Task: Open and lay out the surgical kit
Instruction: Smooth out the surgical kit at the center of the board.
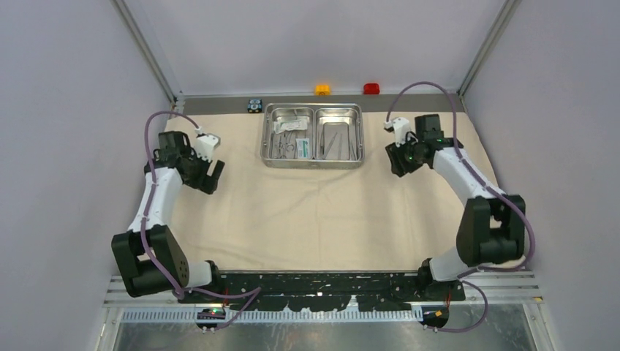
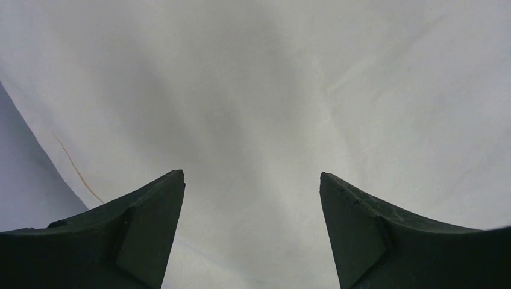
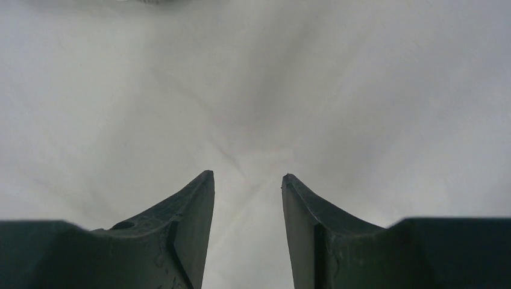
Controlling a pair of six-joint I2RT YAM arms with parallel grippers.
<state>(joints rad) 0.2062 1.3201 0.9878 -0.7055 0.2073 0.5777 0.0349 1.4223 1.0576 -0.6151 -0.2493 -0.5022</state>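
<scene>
The beige cloth wrap [image 1: 314,212] lies spread flat over the table. At its far middle stands the steel two-compartment tray [image 1: 313,159]. Ring-handled instruments [image 1: 286,145] and a white-and-green packet [image 1: 292,126] lie in its left half, thin straight tools [image 1: 338,140] in its right half. My left gripper [image 1: 211,174] hovers over the cloth's left part, well left of the tray. In the left wrist view that gripper [image 2: 250,174] is wide open over bare cloth [image 2: 259,90]. My right gripper [image 1: 399,162] hangs just right of the tray; it [image 3: 247,174] stands open with a narrower gap and nothing between its fingers.
An orange button [image 1: 322,89], a red button [image 1: 371,88] and a small black-and-blue block [image 1: 254,105] sit along the back edge behind the tray. Grey walls close in both sides. The cloth's left edge [image 2: 60,150] shows against the grey table.
</scene>
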